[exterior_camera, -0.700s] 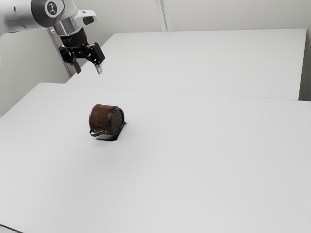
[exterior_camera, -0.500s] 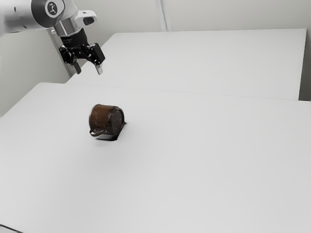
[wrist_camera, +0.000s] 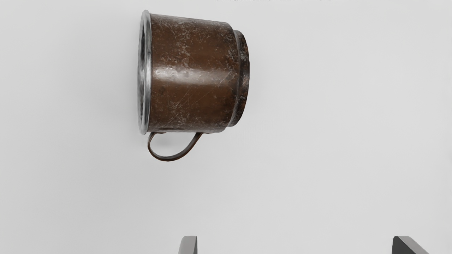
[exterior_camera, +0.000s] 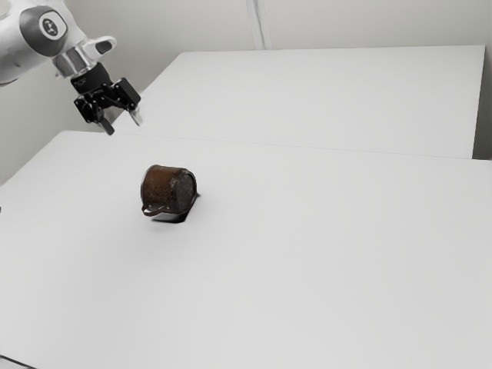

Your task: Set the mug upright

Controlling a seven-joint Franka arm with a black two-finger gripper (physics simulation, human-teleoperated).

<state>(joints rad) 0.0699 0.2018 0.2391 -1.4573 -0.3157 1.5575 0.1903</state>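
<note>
On the white tabletop, the brown mug is being supported on its side, in the left half of the exterior view, and a dark shadow is being cast beneath it. Its silvery rim is facing the exterior view's left, while its base is being shown toward the right. The curved handle is sticking out toward the near side, and in the wrist view it is being seen on the side of the mug closest to the fingertips

The black gripper is being held by the white arm above the far left part of the scene, farther off than the mug and apart from it. Its jaws are being kept wide open, with nothing being gripped between them, and the mug is lying out ahead of the fingertips in the wrist view. Beyond the tabletop, another white surface is being seen, and behind that a pale wall is standing
</note>
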